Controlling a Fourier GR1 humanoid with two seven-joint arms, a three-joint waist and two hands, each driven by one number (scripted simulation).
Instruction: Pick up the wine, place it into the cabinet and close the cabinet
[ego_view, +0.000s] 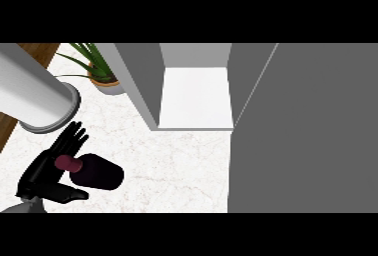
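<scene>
Nearest, the left hand (40, 177) lies against the wine bottle (100, 173), fingers straight, thumb apart, not clamped. The bottle seems to sit on the counter (177, 170). Beyond, the cabinet (196, 97) stands open; lifting, placing and closing all remain.

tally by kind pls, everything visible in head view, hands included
Wine bottle: 1
Potted plant: 1
Cabinet, open: 1
Pale cylinder, can't tell what it is: 1
Left hand, black, beside the bottle: 1
Total: 5
</scene>
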